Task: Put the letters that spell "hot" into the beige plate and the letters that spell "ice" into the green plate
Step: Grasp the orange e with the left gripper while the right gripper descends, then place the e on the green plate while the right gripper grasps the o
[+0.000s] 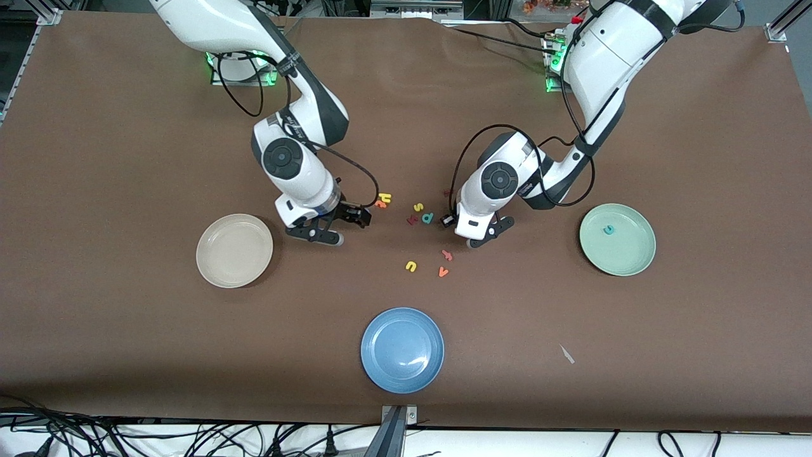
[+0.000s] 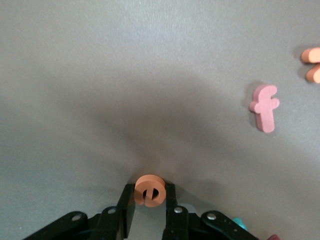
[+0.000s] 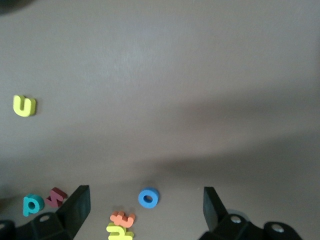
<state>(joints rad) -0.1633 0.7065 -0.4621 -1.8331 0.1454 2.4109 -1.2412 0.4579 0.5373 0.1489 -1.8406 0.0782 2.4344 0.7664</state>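
Currently, item one: my left gripper (image 2: 149, 200), down at the table in the middle of the letter scatter, both fingers (image 2: 127, 202) pressed against the sides of one orange e (image 2: 149, 190), which lies flat between them. Item two: my right gripper (image 3: 146, 205), low over the table near the beige plate, jaws spread wide and empty over one blue o (image 3: 148, 197) lying flat on the cloth below. Just beside that o, one orange t (image 3: 123, 218) and one yellow h (image 3: 120, 231), touching each other; in the front view they show as a pair (image 1: 382, 201) past my right gripper, toward the middle of the table. Loose letters in the middle, counted: one yellow s (image 1: 418, 207), one teal p (image 1: 427, 218), one dark red letter (image 1: 412, 220) against it, one yellow u (image 1: 412, 266), one orange v (image 1: 443, 272), one pink f (image 2: 264, 107) close to the v. The dark i I cannot pick out. Plates, three: one beige plate (image 1: 234, 250) toward the right arm's end, holding no letters; one green plate (image 1: 617, 239) toward the left arm's end, holding one teal c (image 1: 609, 230); one blue plate (image 1: 402, 350) nearest the front camera, holding none. One small pale scrap (image 1: 566, 354) lies on the cloth between the blue and green plates.
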